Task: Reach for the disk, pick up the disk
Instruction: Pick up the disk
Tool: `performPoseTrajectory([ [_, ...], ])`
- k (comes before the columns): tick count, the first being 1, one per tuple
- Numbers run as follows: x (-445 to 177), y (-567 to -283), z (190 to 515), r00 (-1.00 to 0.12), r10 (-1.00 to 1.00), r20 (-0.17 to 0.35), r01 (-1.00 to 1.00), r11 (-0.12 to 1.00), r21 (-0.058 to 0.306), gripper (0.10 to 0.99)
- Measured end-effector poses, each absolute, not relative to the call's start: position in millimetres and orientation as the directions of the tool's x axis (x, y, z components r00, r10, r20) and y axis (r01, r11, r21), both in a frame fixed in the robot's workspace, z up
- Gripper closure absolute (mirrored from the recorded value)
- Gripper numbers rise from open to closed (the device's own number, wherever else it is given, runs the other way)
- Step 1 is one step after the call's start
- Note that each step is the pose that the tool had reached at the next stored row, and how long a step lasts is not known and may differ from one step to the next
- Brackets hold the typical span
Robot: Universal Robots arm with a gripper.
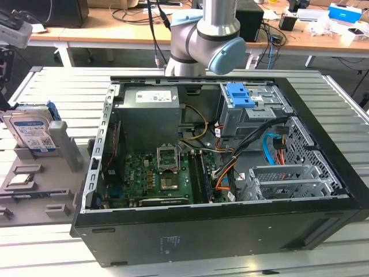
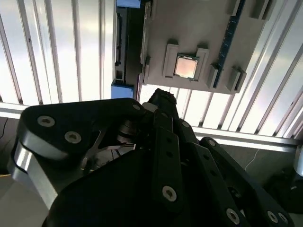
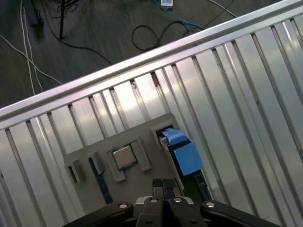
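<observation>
Hangs above the slatted metal table [image 3: 236, 94] with the end effector [image 3: 163, 183] pointed down at a grey holder [image 3: 120, 189]. Appears drawn together at the fingertips, probably shut, though viewed from behind its own linkages in both wrist views. Clamps on nothing.

Below the end effector and just to one side of the fingertips' line: the disk [image 3: 183, 153], near but untouched. Stands on edge in a slot of the holder, blue side rail turned up toward the end effector. Seems parked that way on purpose: upright, upper part proud of the slot, so offered to a pinch from above rather than lying flat against a surface. Confirmed in the exterior view, propped between grey posts with the labelled face outward.

Also beneath the end effector, on the other side of the fingertips from the disk: a small square chip [image 3: 124, 157] in its own framed recess of the same holder. Likely set apart so each part can be reached without disturbing the other.

Reads as the reach, with no contact made and the disk not lifted.
</observation>
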State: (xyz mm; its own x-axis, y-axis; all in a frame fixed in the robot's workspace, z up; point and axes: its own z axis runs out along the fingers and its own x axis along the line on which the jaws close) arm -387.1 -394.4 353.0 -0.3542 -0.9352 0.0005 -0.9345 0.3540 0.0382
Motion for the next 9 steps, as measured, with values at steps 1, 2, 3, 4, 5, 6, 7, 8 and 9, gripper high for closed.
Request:
performPoseTrajectory([
  [1, -387.1, -394.4, 353.0, -0.343, -0.939, 0.0, -0.939, 0.343, 0.038, 0.98],
  [2, -387.1, -394.4, 353.0, -0.329, -0.944, 0.0, -0.944, 0.329, 0.038, 0.98],
  [3, -387.1, -394.4, 353.0, -0.32, -0.948, 0.0, -0.947, 0.319, 0.038, 0.98],
  [4, -387.1, -394.5, 353.0, -0.303, -0.953, 0.0, -0.952, 0.303, 0.038, 0.98],
  [5, -387.1, -394.4, 353.0, -0.284, -0.959, 0.0, -0.958, 0.283, 0.038, 0.98],
  [6, -387.1, -394.4, 352.9, -0.271, -0.963, 0.0, -0.962, 0.271, 0.038, 0.98],
  [7, -387.1, -394.4, 353.0, -0.261, -0.965, 0.001, -0.965, 0.26, 0.038, 0.98],
  [8, -387.1, -394.4, 353.0, -0.248, -0.969, 0.001, -0.968, 0.248, 0.038, 0.98],
  [9, -387.1, -394.4, 353.0, -0.237, -0.971, 0.0, -0.971, 0.237, 0.038, 0.98],
])
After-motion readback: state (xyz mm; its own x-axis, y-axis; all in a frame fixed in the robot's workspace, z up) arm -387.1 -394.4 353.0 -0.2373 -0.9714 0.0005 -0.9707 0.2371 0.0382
